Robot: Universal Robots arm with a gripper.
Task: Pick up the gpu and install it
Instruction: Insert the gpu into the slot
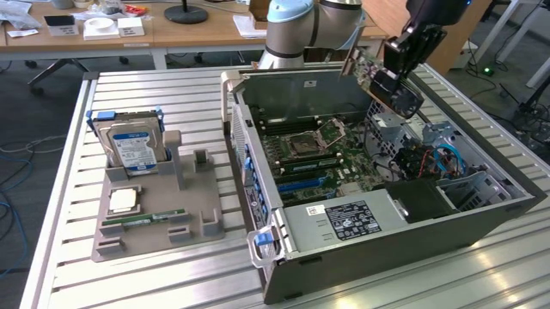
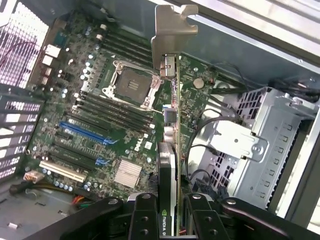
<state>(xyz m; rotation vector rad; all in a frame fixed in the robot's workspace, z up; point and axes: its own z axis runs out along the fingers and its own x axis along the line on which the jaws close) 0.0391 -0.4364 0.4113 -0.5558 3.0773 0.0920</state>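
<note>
An open computer case [image 1: 404, 248] lies on its side on a slatted metal table [image 1: 172, 283], its motherboard [image 1: 318, 151] and labelled power supply [image 1: 348, 221] exposed. Beside the case, toward the exterior view's left, a grey holder tray [image 1: 154, 235] carries an upright hard drive [image 1: 133, 149], a processor chip [image 1: 125, 201] and a green memory stick [image 1: 142, 220]. Wooden desks [image 1: 172, 35] stand beyond the case.

We judge this a robotics lab set in an office room. An open computer case [image 1: 413, 235] lies on a slatted aluminium counter [image 1: 172, 277]. Behind the case stand wooden desks [image 1: 198, 35] and a robot arm [image 1: 288, 29]. Beside the case sits a grey parts fixture [image 1: 146, 241].
</note>
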